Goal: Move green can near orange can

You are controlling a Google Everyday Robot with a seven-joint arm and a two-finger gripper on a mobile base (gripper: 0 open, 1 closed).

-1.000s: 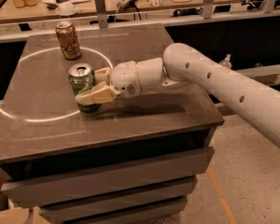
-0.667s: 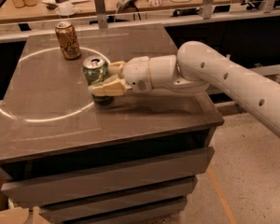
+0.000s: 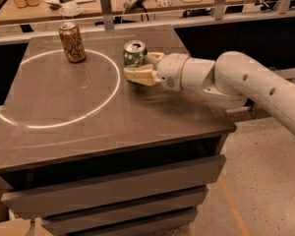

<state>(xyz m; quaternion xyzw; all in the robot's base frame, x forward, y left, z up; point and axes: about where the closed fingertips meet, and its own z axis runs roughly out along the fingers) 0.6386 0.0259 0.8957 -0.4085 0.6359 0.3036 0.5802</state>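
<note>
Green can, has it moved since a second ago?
Yes. The green can, held in the hand, has gone right and back: from inside the white ring in front of the orange can to outside the ring's right edge.

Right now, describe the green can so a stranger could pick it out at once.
On the dark grey table, look toward the far edge, right of the bright ring. The green can is there, upright, clamped in the gripper of the white arm; its neighbour, the orange can, stands free to the left.
</note>
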